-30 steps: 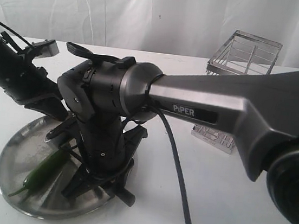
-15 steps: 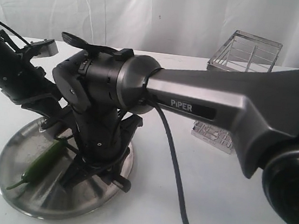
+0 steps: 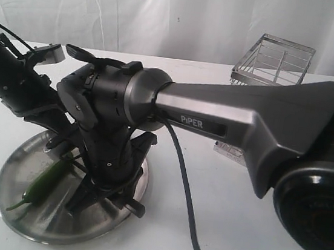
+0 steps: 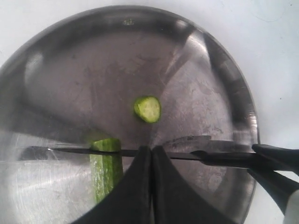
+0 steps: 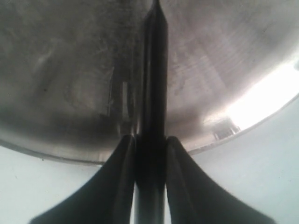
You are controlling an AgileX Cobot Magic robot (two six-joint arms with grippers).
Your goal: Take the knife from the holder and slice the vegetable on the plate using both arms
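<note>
1. White tabletop (image 3: 251, 233) carries a round, dull-silver steel plate (image 3: 11, 203); a silver wire holder (image 3: 275, 59) stands well apart.
2. Right gripper (image 5: 150, 154) clamps the black-handled, dark-bladed knife (image 4: 154, 153).
3. Blade lies across the green chili pepper (image 4: 105, 165); a cut slice (image 4: 147, 108) rests nearby.
4. Left gripper (image 4: 151, 158) fingers are pressed together, empty.

Both arms crowd the plate (image 3: 15, 216), holder (image 3: 275, 62) well apart, bare table between

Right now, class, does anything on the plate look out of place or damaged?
Only what slicing explains: a cut round lies loose on the plate, apart from the vegetable, whose blunt cut end sits under the knife. Nothing spilled or askew.
</note>
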